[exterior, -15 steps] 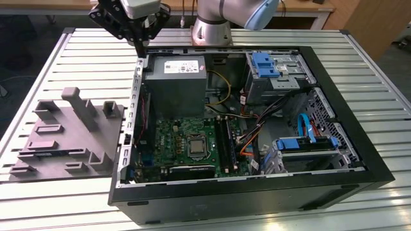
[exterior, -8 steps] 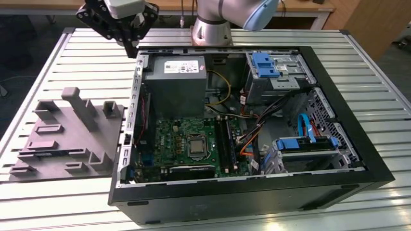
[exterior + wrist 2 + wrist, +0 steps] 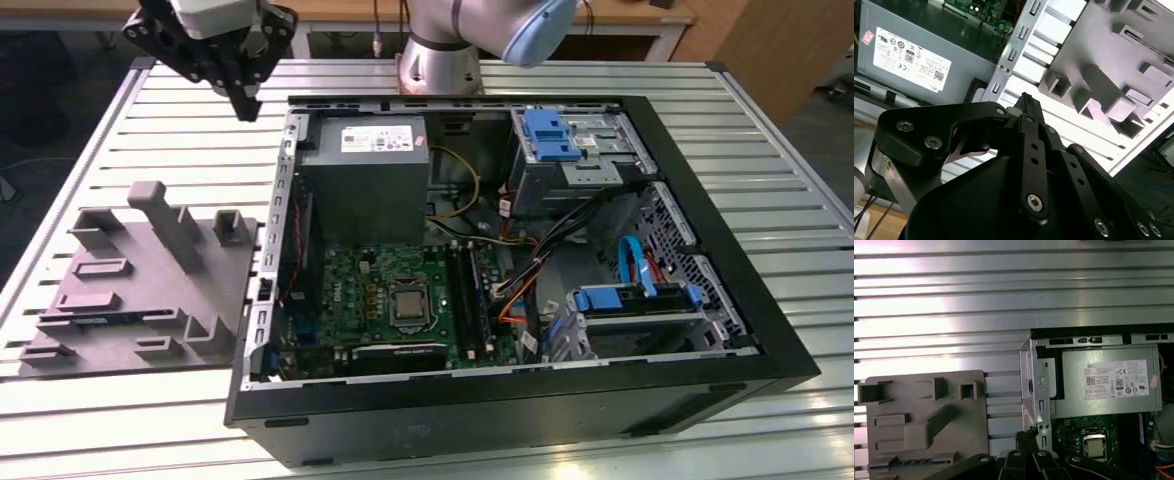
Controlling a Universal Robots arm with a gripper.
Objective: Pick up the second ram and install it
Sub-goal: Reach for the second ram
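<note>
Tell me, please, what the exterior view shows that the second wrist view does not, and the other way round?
Exterior view, not the second wrist view: a blue drive bracket, the processor socket and the arm's base. Second wrist view, not the exterior view: a close-up of the bolt heads along the links of the end effector. Both: the end effector itself, hovering above the slatted table beside the open case, plus the power supply, the green motherboard and the gray fixture.
</note>
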